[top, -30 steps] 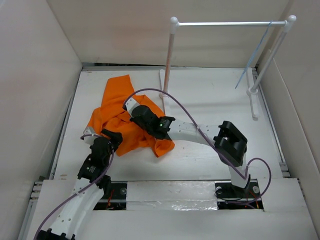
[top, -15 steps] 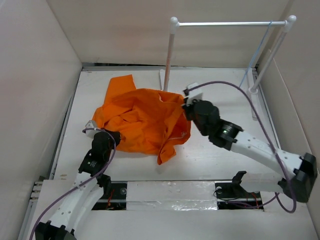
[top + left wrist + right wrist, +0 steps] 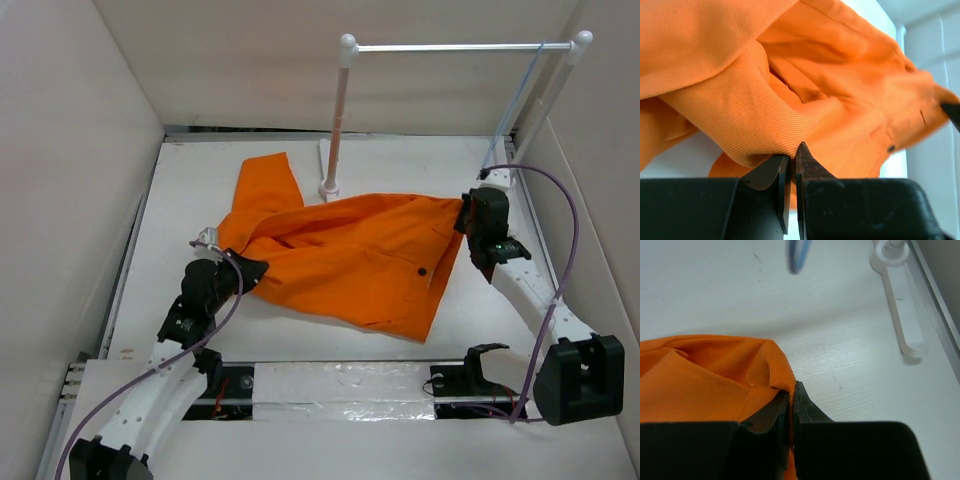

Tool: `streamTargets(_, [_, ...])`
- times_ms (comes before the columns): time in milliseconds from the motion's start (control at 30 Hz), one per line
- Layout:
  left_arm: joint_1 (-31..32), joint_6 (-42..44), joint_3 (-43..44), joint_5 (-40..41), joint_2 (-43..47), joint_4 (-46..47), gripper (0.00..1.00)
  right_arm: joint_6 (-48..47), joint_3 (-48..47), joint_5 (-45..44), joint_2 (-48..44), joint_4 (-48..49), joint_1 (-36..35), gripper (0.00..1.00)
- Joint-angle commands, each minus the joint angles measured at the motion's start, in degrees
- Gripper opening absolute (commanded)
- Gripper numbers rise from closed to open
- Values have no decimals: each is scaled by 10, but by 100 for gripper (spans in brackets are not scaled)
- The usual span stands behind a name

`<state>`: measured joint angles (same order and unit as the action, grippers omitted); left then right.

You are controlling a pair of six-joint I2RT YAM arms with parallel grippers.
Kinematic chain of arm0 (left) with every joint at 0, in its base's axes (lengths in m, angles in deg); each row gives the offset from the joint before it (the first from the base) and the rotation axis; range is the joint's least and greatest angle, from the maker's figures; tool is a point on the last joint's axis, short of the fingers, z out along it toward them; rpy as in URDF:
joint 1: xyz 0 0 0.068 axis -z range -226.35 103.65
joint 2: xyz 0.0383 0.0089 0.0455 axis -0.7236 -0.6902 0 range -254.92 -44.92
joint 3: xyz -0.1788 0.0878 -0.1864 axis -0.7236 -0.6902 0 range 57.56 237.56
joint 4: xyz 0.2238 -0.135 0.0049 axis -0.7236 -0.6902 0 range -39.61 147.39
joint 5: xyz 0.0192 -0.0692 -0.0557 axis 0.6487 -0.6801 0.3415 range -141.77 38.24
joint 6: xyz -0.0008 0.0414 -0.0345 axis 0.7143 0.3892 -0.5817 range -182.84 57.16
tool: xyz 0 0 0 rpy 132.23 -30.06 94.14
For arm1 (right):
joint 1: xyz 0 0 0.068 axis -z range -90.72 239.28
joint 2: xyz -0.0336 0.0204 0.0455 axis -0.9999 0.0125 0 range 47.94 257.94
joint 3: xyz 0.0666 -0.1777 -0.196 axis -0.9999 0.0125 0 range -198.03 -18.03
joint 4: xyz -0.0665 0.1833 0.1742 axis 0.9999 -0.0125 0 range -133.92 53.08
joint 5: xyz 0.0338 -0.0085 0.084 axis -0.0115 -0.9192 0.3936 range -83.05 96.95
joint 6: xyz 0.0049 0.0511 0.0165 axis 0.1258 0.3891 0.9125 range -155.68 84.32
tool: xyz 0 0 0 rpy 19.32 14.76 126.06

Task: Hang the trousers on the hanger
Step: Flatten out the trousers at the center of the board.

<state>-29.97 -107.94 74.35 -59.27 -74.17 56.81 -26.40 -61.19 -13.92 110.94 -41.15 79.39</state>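
The orange trousers (image 3: pixel 360 255) lie stretched out across the table between my two grippers. My left gripper (image 3: pixel 248 268) is shut on a fold at their left end; the left wrist view shows cloth (image 3: pixel 830 100) pinched between the jaws of that gripper (image 3: pixel 792 150). My right gripper (image 3: pixel 464 215) is shut on the right-hand edge of the cloth (image 3: pixel 705 380), which shows nipped in the jaws (image 3: pixel 791 390) in the right wrist view. The thin pale blue hanger (image 3: pixel 520 88) hangs from the right end of the crossbar, above and behind my right gripper, and shows as a blur (image 3: pixel 799 255).
A white two-post rack stands at the back, its left post (image 3: pixel 335 120) just behind the trousers and its silver crossbar (image 3: pixel 450 47) high up. The rack's right foot (image 3: pixel 900 305) lies close to my right gripper. White walls enclose the table on three sides.
My right gripper has swung far to the right with the trousers' edge, pulling the bunched cloth out flat. My left gripper has shut on the left end and shifted slightly right.
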Motion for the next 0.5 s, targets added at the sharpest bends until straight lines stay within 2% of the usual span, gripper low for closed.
streamTargets(0, [-4,25,-25,-121,-34,103,0,23,-39,-1,12,52,56,5])
streamTargets(67, [-4,19,-40,-145,-49,150,0,27,-47,2,7,49,69,8])
streamTargets(100, [-4,16,-47,-151,-62,164,0,26,-47,7,3,56,69,29])
streamTargets(200, [-4,11,-65,-166,-83,207,11,17,-46,43,-9,74,69,73])
streamTargets(300, [-4,13,-68,-185,-105,238,38,16,-35,75,-12,46,69,88])
streamTargets(333, [-4,23,-65,-189,-111,240,55,12,-6,86,-30,48,55,89])
streamTargets(367, [-4,23,-61,-185,-111,233,60,10,-5,86,-44,58,39,89])
streamTargets(467, [-4,44,-34,-129,-103,190,63,2,73,131,-81,118,-56,64])
